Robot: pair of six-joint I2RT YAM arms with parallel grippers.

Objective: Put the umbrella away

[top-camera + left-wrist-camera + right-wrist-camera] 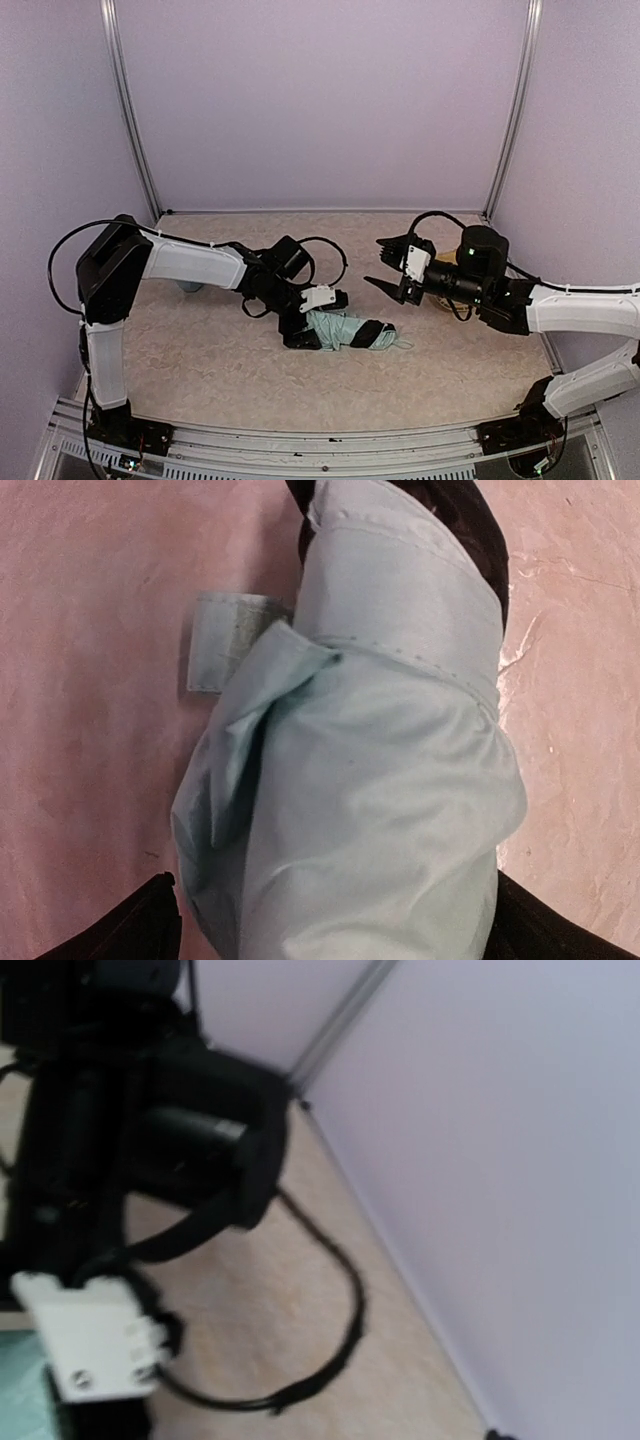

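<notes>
The umbrella [350,331] lies folded on the table, a pale mint-green bundle with black at its right end. My left gripper [318,322] is at its left end. In the left wrist view the mint fabric [370,780] fills the frame and the black fingertips [110,935] stand wide at both bottom corners, so the gripper is open astride the bundle. A small mint strap tab [225,640] sticks out to the left. My right gripper [385,265] hovers open and empty up and to the right of the umbrella. Its own fingers are outside the blurred right wrist view.
A light blue cup [190,287] peeks out from under the left forearm. Something tan [441,301] lies beneath the right wrist. The right wrist view shows the left arm [150,1150], its looping black cable [340,1350] and the back wall [520,1160].
</notes>
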